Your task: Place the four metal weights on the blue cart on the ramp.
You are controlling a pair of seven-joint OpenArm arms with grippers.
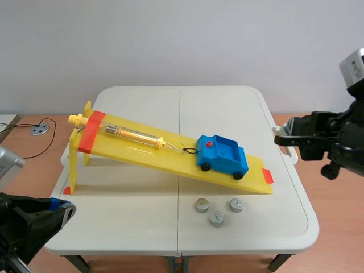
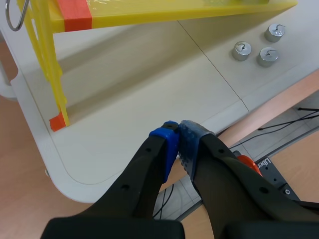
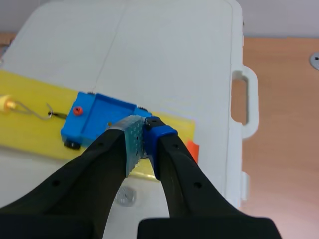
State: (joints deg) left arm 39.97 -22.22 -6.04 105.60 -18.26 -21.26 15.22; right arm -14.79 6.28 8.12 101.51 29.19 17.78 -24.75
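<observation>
Beside ramp point(image 2: 149, 17), three weights point(image 2: 268, 56), hooks point(image 2: 242, 47) atop

Three metal weights point(image 1: 216, 218) cluster beside the yellow ramp point(image 1: 142, 151), below the blue cart point(image 1: 223, 153) parked on it.

A white folding table point(image 1: 142, 227) of 2 halves stands on a brown wood-look floor point(image 1: 333, 199), round metal plate point(image 1: 39, 129) inset, before a plain pale wall point(image 1: 182, 40).

The sloping plastic ramp point(image 1: 136, 151) was yellow with an orange-red band point(image 1: 91, 132); the small plastic cart point(image 1: 223, 153) was blue with black wheels point(image 1: 206, 166); the round metal weights point(image 1: 216, 218) were silver; the folding table point(image 1: 227, 108) was white.
</observation>
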